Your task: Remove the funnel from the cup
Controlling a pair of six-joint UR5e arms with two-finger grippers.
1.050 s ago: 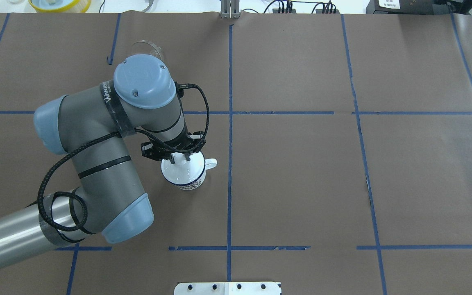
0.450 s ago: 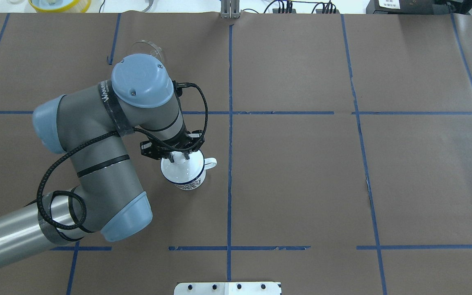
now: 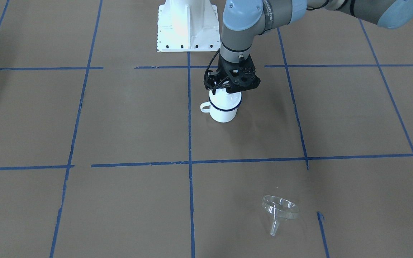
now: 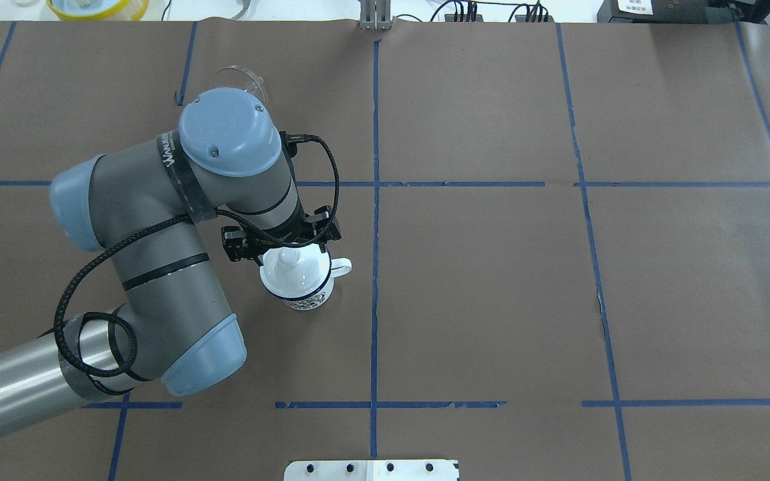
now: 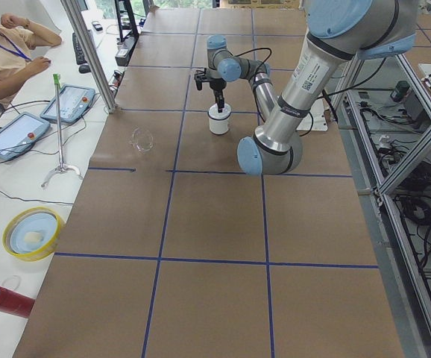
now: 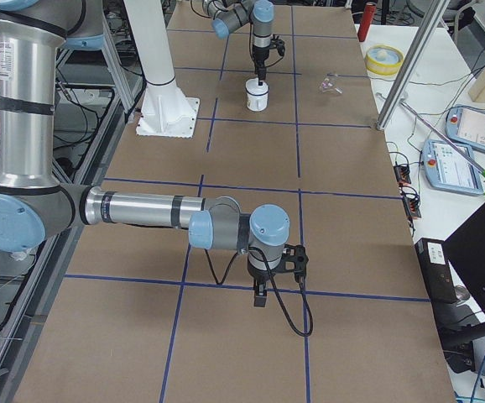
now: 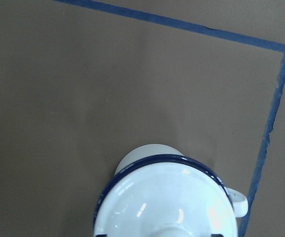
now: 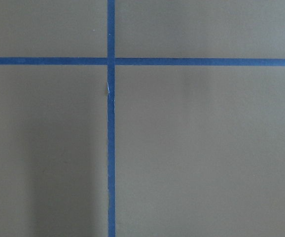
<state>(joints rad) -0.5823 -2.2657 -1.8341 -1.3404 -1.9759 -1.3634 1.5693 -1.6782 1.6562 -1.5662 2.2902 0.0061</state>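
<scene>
guessing light, slick, brittle funnel (image 3: 279, 210) by the far edge, so grab its rim, with left gripper (image 4: 285, 248) spread above lid (image 4: 295, 270)

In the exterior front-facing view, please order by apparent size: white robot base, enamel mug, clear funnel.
Largest: white robot base. Then enamel mug and clear funnel, which look alike; the funnel lies nearer the camera, so unranked.

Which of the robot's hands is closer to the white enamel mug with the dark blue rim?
Left. The left hand hangs right over the white enamel mug, at its white domed lid; the right hand hovers far away over the brown table.
</scene>
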